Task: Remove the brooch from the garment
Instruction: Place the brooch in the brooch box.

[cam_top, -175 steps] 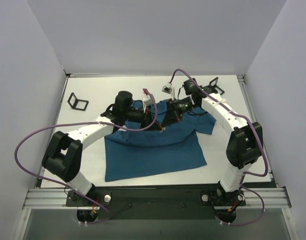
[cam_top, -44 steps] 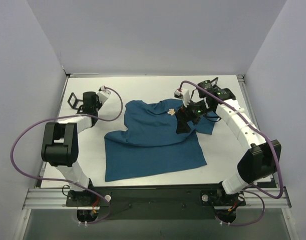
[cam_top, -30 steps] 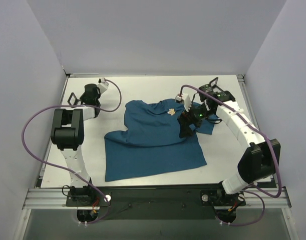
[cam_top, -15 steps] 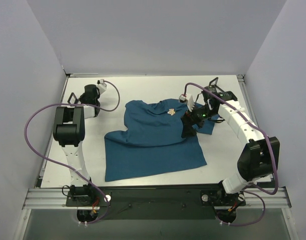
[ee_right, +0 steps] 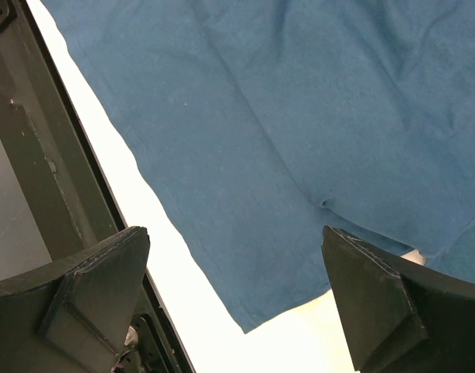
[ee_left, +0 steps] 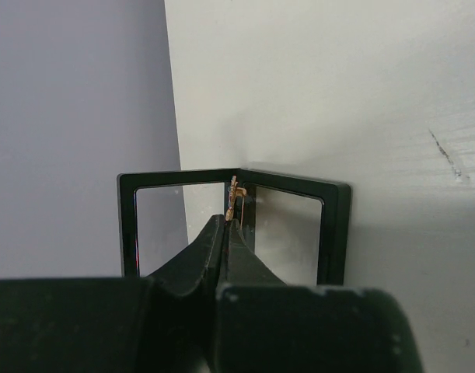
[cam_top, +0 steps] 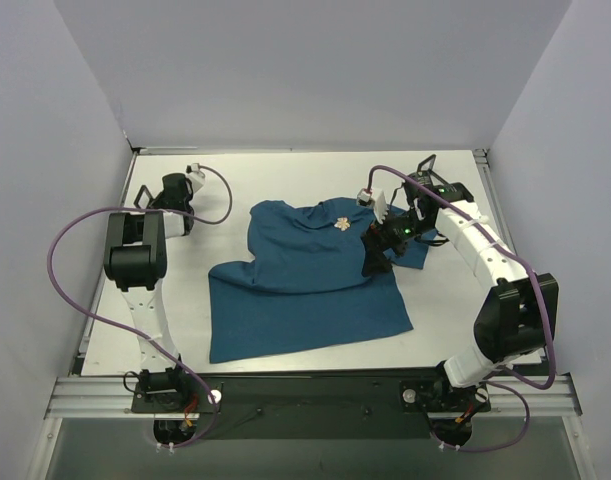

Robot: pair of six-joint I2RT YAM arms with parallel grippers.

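Surface: white tabletop, enclosed by pale grey walls.
Garment: dark teal-blue cotton T-shirt, spread rumpled at the centre of the top view; a small pale logo is seen near its upper edge.
Left gripper: pressed together on the tiny gold-orange brooch, at upper left of the top view.
Brooch position: pinched at the fingertips, just before a black hinged square frame.
Right gripper: spread wide, nothing held, above the T-shirt's edge.
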